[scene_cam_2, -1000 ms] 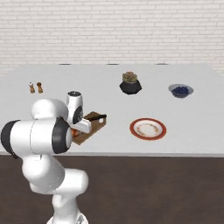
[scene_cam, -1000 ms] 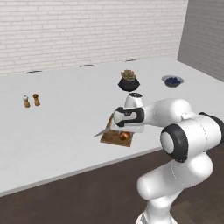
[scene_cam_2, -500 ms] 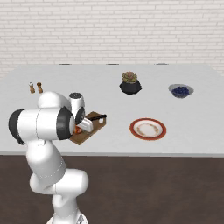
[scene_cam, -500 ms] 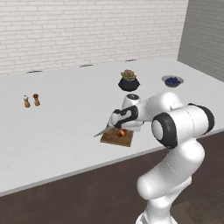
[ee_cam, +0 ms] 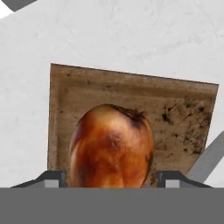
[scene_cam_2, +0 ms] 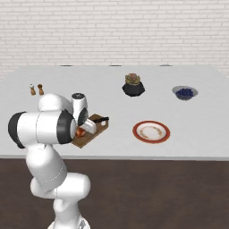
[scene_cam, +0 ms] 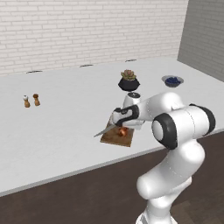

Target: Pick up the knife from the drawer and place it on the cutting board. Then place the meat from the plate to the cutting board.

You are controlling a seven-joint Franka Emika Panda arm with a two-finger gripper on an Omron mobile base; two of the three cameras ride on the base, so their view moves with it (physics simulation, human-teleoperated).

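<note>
The brown cutting board (scene_cam: 117, 139) (scene_cam_2: 91, 136) (ee_cam: 131, 92) lies near the counter's front edge. The reddish-brown meat (scene_cam: 124, 131) (scene_cam_2: 80, 132) (ee_cam: 111, 146) rests on it. My gripper (scene_cam: 124, 127) (ee_cam: 111, 177) is low over the board and open, its fingertips (ee_cam: 54, 177) standing just clear of the meat on both sides. The knife lies across the board: its silver blade (scene_cam: 103, 131) (ee_cam: 205, 162) juts past one end and its black handle (scene_cam_2: 101, 119) lies at the other. The red-rimmed plate (scene_cam_2: 151, 132) sits to the right of the board with no meat on it. The drawer is out of view.
A plant in a black pot (scene_cam: 128, 81) (scene_cam_2: 133, 85) stands behind the board. A dark blue bowl (scene_cam: 172, 80) (scene_cam_2: 185, 93) sits at the back right. Two small shakers (scene_cam: 30, 100) (scene_cam_2: 36, 89) stand far left. The counter's front edge runs just before the board.
The arm has folded lower over the board, bringing the open gripper down around the meat. The fingers have spread a little wider around the meat.
</note>
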